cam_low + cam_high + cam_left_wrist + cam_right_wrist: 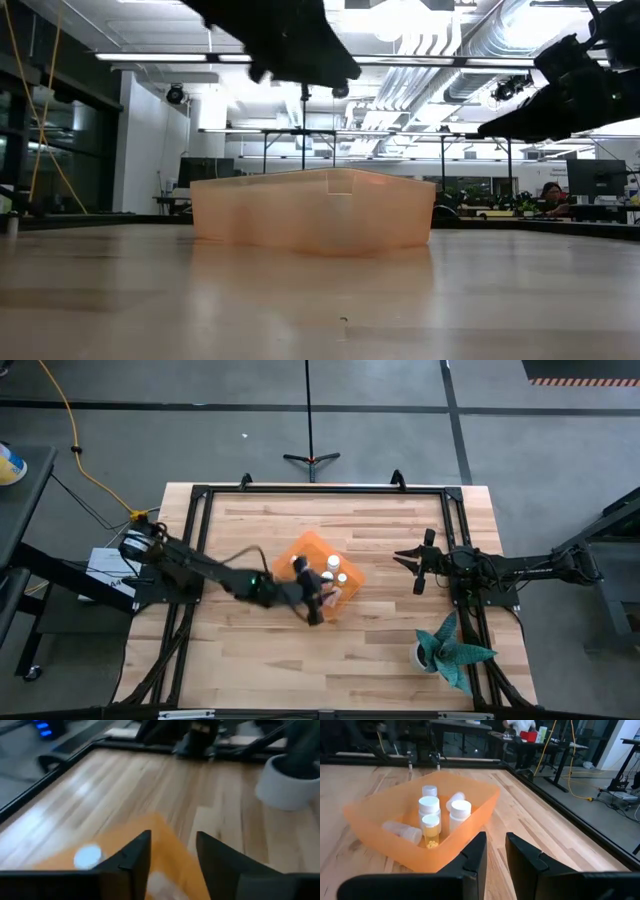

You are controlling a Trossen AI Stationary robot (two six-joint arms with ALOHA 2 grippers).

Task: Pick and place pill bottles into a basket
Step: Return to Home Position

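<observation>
The orange translucent basket [312, 550] stands on the table's middle; it also shows in the low view [315, 210] and the right wrist view [470, 822]. Several white-capped pill bottles [430, 806] are in it, most upright and two [402, 831] on their sides; they also show in the high view [331, 564]. My left gripper [318, 610] hangs open and empty above the basket's near right corner; below it the left wrist view shows orange plastic [55, 864] and one white cap [88, 856]. My right gripper [403, 558] waits open and empty to the right of the basket.
A teal leafy plant in a white pot [450, 652] stands near the table's right front corner; the pot also shows in the left wrist view [285, 785]. A black frame [200, 495] runs around the table top. Bare wood lies in front of the basket.
</observation>
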